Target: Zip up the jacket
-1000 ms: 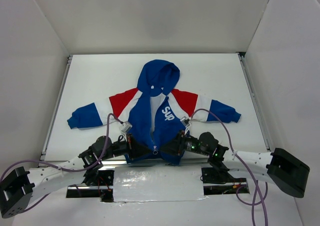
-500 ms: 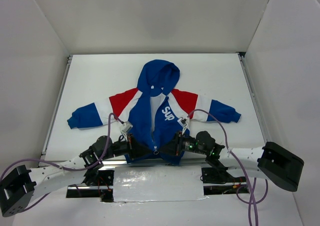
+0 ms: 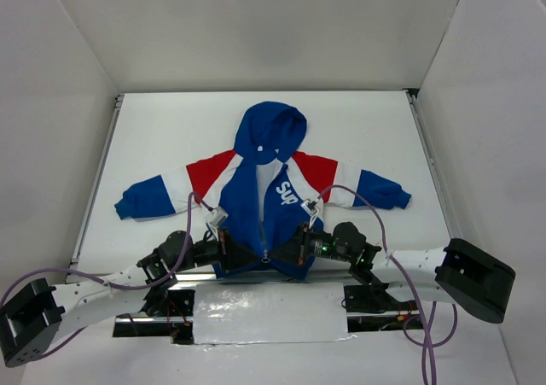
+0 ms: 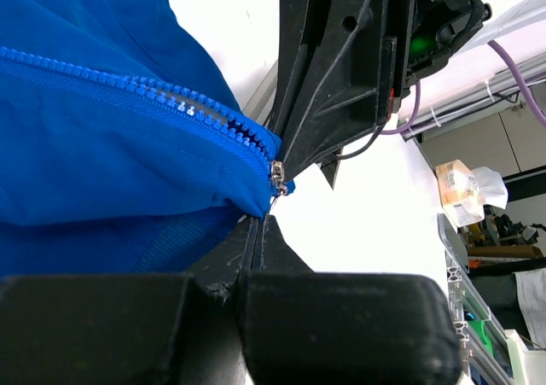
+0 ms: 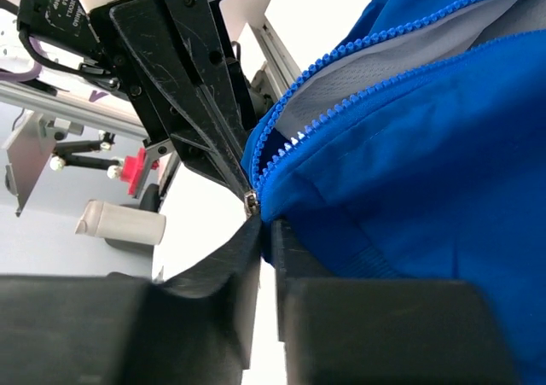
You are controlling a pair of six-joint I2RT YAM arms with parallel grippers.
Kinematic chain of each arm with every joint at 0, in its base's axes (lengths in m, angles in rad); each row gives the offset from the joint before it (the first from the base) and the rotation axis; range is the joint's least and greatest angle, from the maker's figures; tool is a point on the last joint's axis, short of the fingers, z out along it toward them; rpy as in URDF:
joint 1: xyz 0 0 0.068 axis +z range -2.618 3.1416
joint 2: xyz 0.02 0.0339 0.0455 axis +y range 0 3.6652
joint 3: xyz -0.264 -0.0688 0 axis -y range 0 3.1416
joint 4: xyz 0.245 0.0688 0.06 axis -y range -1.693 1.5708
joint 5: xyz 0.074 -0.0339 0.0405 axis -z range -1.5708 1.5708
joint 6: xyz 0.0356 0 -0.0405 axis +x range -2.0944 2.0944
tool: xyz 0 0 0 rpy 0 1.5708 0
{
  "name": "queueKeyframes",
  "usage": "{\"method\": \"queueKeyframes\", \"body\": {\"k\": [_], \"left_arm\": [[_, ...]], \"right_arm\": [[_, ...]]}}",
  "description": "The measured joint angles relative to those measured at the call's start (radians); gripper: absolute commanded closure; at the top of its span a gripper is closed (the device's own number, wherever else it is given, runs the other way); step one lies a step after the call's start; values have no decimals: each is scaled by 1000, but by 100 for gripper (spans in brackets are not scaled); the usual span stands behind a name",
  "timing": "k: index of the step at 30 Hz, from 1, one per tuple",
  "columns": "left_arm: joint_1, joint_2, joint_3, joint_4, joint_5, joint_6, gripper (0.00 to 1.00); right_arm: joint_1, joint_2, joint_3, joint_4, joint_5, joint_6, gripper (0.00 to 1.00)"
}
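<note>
The jacket (image 3: 271, 189) lies flat on the white table, hood far, hem toward the arms, front partly open. Its royal blue body, red and white shoulder bands and white chest lettering show. My left gripper (image 3: 245, 253) is shut on the hem's left side, and my right gripper (image 3: 287, 250) is shut on the hem's right side. The metal zipper slider (image 3: 265, 254) sits between them at the bottom. In the left wrist view the gripper (image 4: 259, 219) pinches blue fabric just under the slider (image 4: 276, 178). In the right wrist view the gripper (image 5: 270, 228) pinches the hem beside the slider (image 5: 250, 203).
A foil-covered plate (image 3: 269, 313) lies at the near edge between the arm bases. Purple cables (image 3: 183, 223) loop over both arms. Metal rails (image 3: 95, 180) run along the table's sides, with white walls around.
The right arm's rear section has shifted left a little and its gripper has edged toward the zipper. The jacket and left gripper have barely moved.
</note>
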Motion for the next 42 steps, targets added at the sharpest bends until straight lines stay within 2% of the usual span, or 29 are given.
{"method": "queueKeyframes", "body": {"k": [1, 4, 7, 8, 11, 16, 33, 35, 38, 42], "left_arm": [[0, -2, 0, 0, 0, 0, 100], [0, -8, 0, -2, 0, 0, 100], [0, -10, 0, -6, -4, 0, 76], [0, -10, 0, -10, -8, 0, 61], [0, -9, 0, -18, -11, -3, 48], [0, -8, 0, -15, -21, -8, 45], [0, 14, 0, 36, -83, -33, 46], [0, 14, 0, 44, -87, -39, 48], [0, 21, 0, 65, -89, -57, 60], [0, 53, 0, 104, -85, -65, 66]], "right_arm": [[0, 1, 0, 2, 0, 2, 94], [0, 1, 0, 6, -3, 2, 100], [0, 1, 0, 11, -3, 2, 100], [0, 1, 0, 14, -3, 1, 100], [0, 1, 0, 23, -3, 0, 100], [0, 9, 0, 58, -4, 0, 100], [0, 61, 0, 135, -32, 1, 100], [0, 64, 0, 142, -32, 1, 100], [0, 68, 0, 150, -33, 1, 100], [0, 71, 0, 151, -32, 1, 100]]}}
